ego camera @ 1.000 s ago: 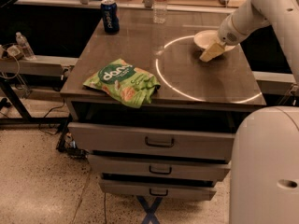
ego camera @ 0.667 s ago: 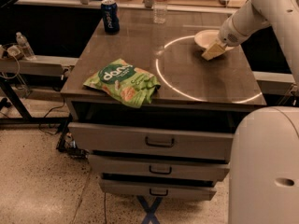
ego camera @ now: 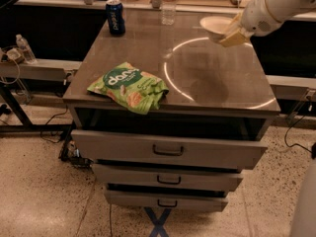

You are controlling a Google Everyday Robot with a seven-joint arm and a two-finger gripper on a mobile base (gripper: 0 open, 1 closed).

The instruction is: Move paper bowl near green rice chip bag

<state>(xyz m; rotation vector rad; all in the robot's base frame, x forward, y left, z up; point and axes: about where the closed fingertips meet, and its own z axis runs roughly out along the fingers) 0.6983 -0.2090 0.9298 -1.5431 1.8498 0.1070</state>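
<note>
The paper bowl (ego camera: 214,24) is off-white and round, at the far right of the grey table top (ego camera: 207,88). My gripper (ego camera: 231,34) reaches in from the upper right. Its yellowish fingers are shut on the bowl's right rim and hold it slightly above the table. The green rice chip bag (ego camera: 129,87) lies flat at the table's front left corner, well apart from the bowl.
A blue drink can (ego camera: 116,17) stands at the back left and a clear water bottle (ego camera: 169,4) at the back middle. Three drawers (ego camera: 168,150) stick out below the table front. A small bottle (ego camera: 24,48) sits on a shelf at left.
The gripper has lifted the bowl off the table top and carried it slightly up and left. The bag, can and bottle have not moved.
</note>
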